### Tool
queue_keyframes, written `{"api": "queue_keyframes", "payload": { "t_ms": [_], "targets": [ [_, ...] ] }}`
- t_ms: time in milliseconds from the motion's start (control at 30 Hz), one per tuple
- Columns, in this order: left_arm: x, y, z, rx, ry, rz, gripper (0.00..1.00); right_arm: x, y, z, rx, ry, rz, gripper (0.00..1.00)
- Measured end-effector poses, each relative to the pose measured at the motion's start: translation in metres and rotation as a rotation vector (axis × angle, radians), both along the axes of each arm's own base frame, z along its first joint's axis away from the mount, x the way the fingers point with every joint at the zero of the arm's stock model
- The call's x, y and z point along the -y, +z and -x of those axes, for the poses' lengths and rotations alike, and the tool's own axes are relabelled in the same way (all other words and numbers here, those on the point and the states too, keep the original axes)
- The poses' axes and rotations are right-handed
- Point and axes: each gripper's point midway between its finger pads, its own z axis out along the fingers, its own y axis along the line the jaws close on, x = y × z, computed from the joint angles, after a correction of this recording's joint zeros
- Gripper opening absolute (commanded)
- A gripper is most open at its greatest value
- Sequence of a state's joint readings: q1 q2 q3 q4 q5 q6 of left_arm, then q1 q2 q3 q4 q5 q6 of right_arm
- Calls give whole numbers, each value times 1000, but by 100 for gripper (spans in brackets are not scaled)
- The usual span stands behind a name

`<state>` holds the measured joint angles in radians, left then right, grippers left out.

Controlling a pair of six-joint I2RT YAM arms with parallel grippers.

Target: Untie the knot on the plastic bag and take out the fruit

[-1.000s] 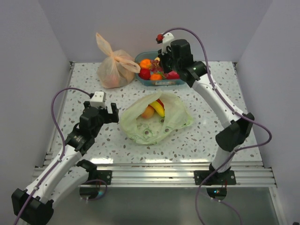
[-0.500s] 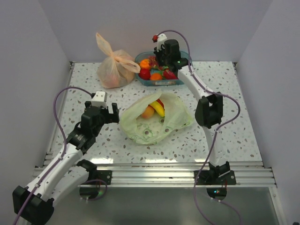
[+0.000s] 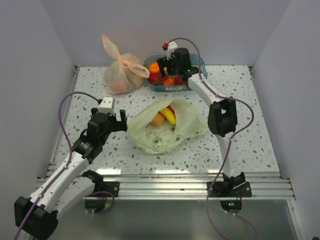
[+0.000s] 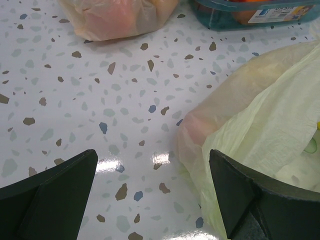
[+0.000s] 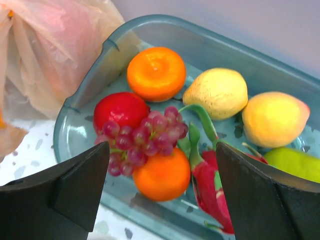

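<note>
The pale green plastic bag [image 3: 167,131] lies in the middle of the table with its mouth spread open; no tied knot shows. Fruit shows inside it: a yellow banana [image 3: 169,116], an orange-pink peach [image 3: 158,120] and a red piece [image 3: 171,109]. My left gripper [image 3: 119,119] stands open just left of the bag [image 4: 265,125], its jaws [image 4: 152,195] over bare table. My right gripper [image 3: 166,69] hangs open over the blue basket [image 3: 199,62]. Between its jaws [image 5: 162,187] a dark red grape cluster [image 5: 145,137] rests free on an orange [image 5: 162,177].
The basket [image 5: 150,22] also holds an orange, a red apple, a yellow pear, a peach and a dragon fruit. A tied peach-orange bag [image 3: 122,70] stands left of the basket, at the back. White walls close in the table on three sides.
My right gripper has gone from shut to open over the basket, and the grape cluster now lies loose among the fruit there. The left arm and the green bag have not moved.
</note>
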<state>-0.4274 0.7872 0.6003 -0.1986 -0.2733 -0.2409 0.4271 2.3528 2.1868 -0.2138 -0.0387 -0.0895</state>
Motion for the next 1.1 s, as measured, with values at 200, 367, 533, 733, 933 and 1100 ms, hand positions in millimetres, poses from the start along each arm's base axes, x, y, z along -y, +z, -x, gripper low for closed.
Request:
{"api": "queue_keyframes", "payload": {
  "t_ms": [200, 367, 533, 733, 933, 1100],
  "targets": [
    [0, 2, 0, 7, 0, 3, 100, 6, 37, 37, -13, 28, -35, 91],
    [0, 2, 1, 7, -1, 2, 100, 9, 89, 89, 7, 73, -71, 91],
    [0, 3, 1, 9, -1, 3, 100, 4, 109, 162, -20, 116, -103, 91],
    [1, 2, 1, 7, -7, 5, 100, -9, 76, 237, -135, 193, -70, 88],
    [1, 3, 1, 8, -7, 5, 100, -8, 4, 290, -319, 226, 6, 74],
    [1, 3, 1, 8, -7, 5, 100, -9, -44, 319, -446, 153, -47, 74]
  ]
}}
